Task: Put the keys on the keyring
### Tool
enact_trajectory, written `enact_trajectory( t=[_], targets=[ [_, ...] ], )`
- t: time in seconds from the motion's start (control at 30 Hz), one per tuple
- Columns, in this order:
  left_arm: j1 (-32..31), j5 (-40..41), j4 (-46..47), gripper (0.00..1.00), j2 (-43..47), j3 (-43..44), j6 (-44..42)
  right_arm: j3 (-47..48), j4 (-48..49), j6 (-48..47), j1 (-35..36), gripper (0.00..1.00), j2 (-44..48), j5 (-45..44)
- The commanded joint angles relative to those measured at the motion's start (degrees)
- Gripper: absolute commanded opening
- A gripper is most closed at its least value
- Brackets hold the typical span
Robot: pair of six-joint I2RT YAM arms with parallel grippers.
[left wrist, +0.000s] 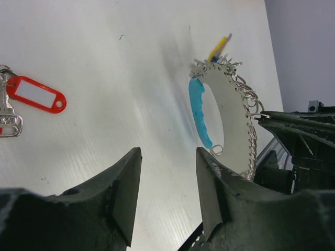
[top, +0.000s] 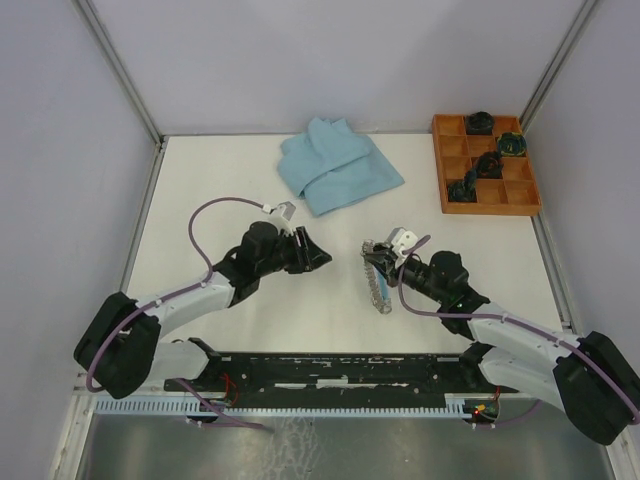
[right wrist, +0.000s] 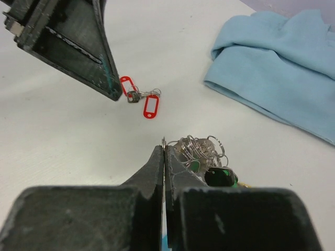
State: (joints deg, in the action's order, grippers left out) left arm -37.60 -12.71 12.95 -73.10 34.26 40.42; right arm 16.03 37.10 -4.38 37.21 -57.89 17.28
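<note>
The keyring (top: 378, 275) stands upright mid-counter, pinched in the fully closed right hand (right wrist: 163, 157), with small rings and a green tag (right wrist: 220, 176) bunched on it. The red-tagged keys (right wrist: 140, 98) lie on the counter (top: 230, 160) beside the left hand (left wrist: 167, 154), which is partly open and empty. At the far right, a wooden tray (top: 519, 190) holds dark items (top: 479, 122) in four compartments.

Table tally
One folded light-blue cloth (top: 338, 165); right of it, one brown wooden compartment tray (top: 520, 190) holding four dark objects (top: 479, 122); nearer than the cloth, one grey coiled metal keyring (top: 378, 278) and two red plastic key tags (right wrist: 150, 106).
</note>
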Motion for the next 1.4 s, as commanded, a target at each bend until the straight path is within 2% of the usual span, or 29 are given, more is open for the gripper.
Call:
enact_trajectory(
  t=[0.0,0.13,0.47,0.67,0.93,1.0,1.17,1.37],
  targets=[
    [3.4,-6.2,11.4,0.56,3.9,-5.1,7.3,1.8,1.3,-1.5,-0.3,0.01,2.5,-1.1],
    [4.0,-6.9,14.3,0.66,6.6,-7.9,5.9,2.6,-0.5,-2.4,-0.2,0.00,2.5,0.4],
    [4.0,-7.3,27.1,0.75,7.1,-11.5,-6.5,2.8,0.9,-3.0,-0.2,0.01,-1.2,2.3],
    [3.9,-9.6,32.6,0.77,3.0,-10.6,-12.1,4.0,2.2,-2.1,-0.3,0.01,-5.0,5.1],
    [3.8,-13.2,43.8,0.76,-0.6,-14.1,-20.7,6.1,2.6,-2.6,-0.3,0.01,-7.7,7.2],
    [3.7,-15.4,43.5,0.75,-1.7,-13.6,-22.0,6.6,2.5,-2.8,-0.3,0.01,-8.1,7.9],
    [3.5,-18.7,31.5,0.68,-2.9,-7.7,-26.0,7.5,2.0,-3.1,-0.2,0.01,-8.8,8.9],
    [3.1,-18.4,29.0,0.68,-2.1,-8.1,-30.4,8.8,0.4,-3.8,-0.3,0.01,-8.6,10.7]
  ],
)
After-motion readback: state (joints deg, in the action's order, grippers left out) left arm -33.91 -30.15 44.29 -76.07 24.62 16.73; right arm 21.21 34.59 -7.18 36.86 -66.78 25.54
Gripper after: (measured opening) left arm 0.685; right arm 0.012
